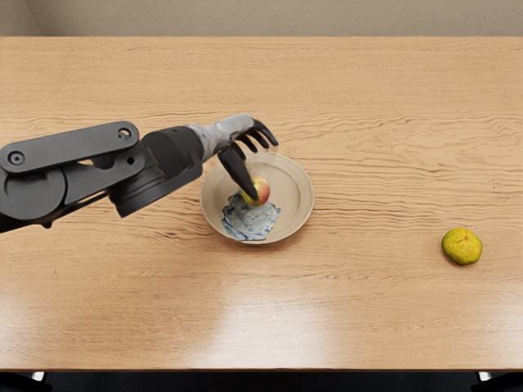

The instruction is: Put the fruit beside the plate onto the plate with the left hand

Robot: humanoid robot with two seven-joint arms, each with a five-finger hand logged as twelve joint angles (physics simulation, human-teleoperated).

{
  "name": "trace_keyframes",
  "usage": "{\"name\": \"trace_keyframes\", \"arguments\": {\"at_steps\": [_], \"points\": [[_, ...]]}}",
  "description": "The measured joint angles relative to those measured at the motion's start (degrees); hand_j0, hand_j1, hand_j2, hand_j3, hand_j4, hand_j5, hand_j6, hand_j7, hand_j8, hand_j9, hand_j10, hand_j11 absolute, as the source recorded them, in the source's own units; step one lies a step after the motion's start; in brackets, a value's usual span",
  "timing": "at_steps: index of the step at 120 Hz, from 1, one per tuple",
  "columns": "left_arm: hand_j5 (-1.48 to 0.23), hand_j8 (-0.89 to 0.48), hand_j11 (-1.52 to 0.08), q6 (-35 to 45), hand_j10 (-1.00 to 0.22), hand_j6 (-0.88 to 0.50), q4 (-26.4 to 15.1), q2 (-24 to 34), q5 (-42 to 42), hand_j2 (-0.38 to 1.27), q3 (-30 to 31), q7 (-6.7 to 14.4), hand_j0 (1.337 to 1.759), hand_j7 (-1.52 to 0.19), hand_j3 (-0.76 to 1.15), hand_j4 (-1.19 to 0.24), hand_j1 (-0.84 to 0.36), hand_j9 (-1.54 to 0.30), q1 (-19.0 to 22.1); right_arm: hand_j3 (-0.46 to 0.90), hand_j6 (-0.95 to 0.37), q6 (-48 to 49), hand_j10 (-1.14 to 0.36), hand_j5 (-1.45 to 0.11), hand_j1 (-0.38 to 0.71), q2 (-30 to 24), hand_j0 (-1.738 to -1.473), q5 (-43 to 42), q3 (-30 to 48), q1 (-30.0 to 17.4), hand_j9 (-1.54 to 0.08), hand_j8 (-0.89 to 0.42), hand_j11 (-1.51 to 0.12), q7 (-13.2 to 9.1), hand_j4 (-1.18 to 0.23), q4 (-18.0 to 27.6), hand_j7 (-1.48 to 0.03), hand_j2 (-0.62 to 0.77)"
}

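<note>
Left hand (235, 144), fingers spread, gripping nothing, one digit touching the fruit (262, 190) on the plate (296, 184); release step, clean withdrawal likely next.

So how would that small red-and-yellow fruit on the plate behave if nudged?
The fruit looks round and smooth, so it would probably roll easily. The plate is dished with a raised rim, which should likely keep it inside. It looks small beside the left hand, so probably light.
</note>
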Motion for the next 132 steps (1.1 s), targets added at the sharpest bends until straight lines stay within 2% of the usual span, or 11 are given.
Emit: {"name": "trace_keyframes", "arguments": {"at_steps": [14,30,39,50,56,63,75,84,103,132], "points": [[-0.35,-0.20,-0.35,0.3,-0.27,-0.21,-1.8,1.4,-1.6,0.09,-0.6,0.0,1.657,-0.35,0.00,-0.26,0.12,-0.35,-0.3,0.00,0.00,0.0,0.00,0.00,-0.35,0.0,-1.658,0.0,0.0,0.0,0.00,0.00,0.00,0.0,0.00,0.0,0.00,0.00],[-0.22,-0.13,-0.22,-1.6,-0.17,-0.14,-9.1,9.3,-10.9,0.05,-2.8,0.0,1.657,-0.22,0.00,-0.17,0.20,-0.22,-0.3,0.00,0.00,0.0,0.00,0.00,-0.35,0.0,-1.658,0.0,0.0,0.0,0.00,0.00,0.00,0.0,0.00,0.0,0.00,0.00],[-0.18,-0.11,-0.18,-11.2,-0.14,-0.11,-12.0,15.5,-22.7,0.04,-6.3,0.0,1.658,-0.18,0.00,-0.13,0.22,-0.18,1.1,0.00,0.00,0.1,0.00,0.00,-0.35,0.0,-1.658,0.0,0.0,0.1,0.00,0.00,0.00,0.0,0.00,0.0,0.00,0.00],[-0.15,-0.10,-0.14,-26.3,-0.11,-0.10,-13.4,21.5,-38.0,0.03,-9.2,0.0,1.658,-0.14,0.00,-0.11,0.24,-0.14,1.2,0.00,0.00,0.1,0.00,0.00,-0.35,0.0,-1.658,0.0,0.0,0.1,0.00,0.00,0.00,0.0,0.00,0.1,0.00,0.00],[-0.13,-0.09,-0.13,-33.8,-0.10,-0.09,-13.3,25.2,-46.2,0.03,-10.0,0.0,1.658,-0.13,0.00,-0.10,0.25,-0.13,1.2,0.00,0.00,0.1,0.00,0.00,-0.35,0.0,-1.658,0.0,0.0,0.1,0.00,0.00,0.00,0.0,0.00,0.1,0.00,0.00],[-0.12,-0.08,-0.12,-39.2,-0.09,-0.08,-12.8,29.6,-54.7,0.02,-10.6,0.0,1.658,-0.12,0.00,-0.09,0.25,-0.12,1.2,0.00,0.00,0.1,0.00,0.00,-0.35,0.0,-1.658,0.1,0.1,0.1,0.00,0.00,0.00,0.0,0.00,0.2,0.00,0.00],[-0.11,-0.08,-0.11,-43.5,-0.08,-0.08,-11.4,37.0,-66.8,0.02,-11.1,0.0,1.658,-0.11,0.00,-0.08,0.26,-0.11,3.9,0.00,0.00,0.0,0.00,0.00,-0.35,0.0,-1.658,0.1,0.1,0.3,0.00,0.00,0.00,0.0,0.00,0.2,0.00,0.00],[-0.10,-0.07,-0.10,-44.9,-0.08,-0.07,-9.5,38.6,-73.5,0.02,-11.2,0.0,1.658,-0.10,0.00,-0.08,0.26,-0.10,6.9,0.00,0.00,-0.1,0.00,0.00,-0.35,0.0,-1.658,0.1,0.1,0.5,0.00,0.00,0.00,0.0,0.00,0.2,0.00,0.00],[-0.10,-0.07,-0.10,-46.0,-0.07,-0.07,-5.2,45.9,-80.7,0.02,-11.2,0.0,1.658,-0.10,0.00,-0.07,0.26,-0.10,9.3,0.00,0.00,0.1,0.00,0.00,-0.35,0.0,-1.658,0.1,0.2,0.6,0.00,0.00,0.00,0.0,0.00,0.2,0.00,0.00],[-0.09,-0.07,-0.09,-46.3,-0.07,-0.07,-3.6,47.3,-83.7,0.01,-10.7,0.0,1.658,-0.09,0.00,-0.07,0.26,-0.09,10.1,0.00,0.00,0.2,0.00,0.00,-0.35,0.0,-1.658,0.2,0.5,0.7,0.00,0.00,0.00,0.0,0.00,0.2,0.00,0.00]]}}
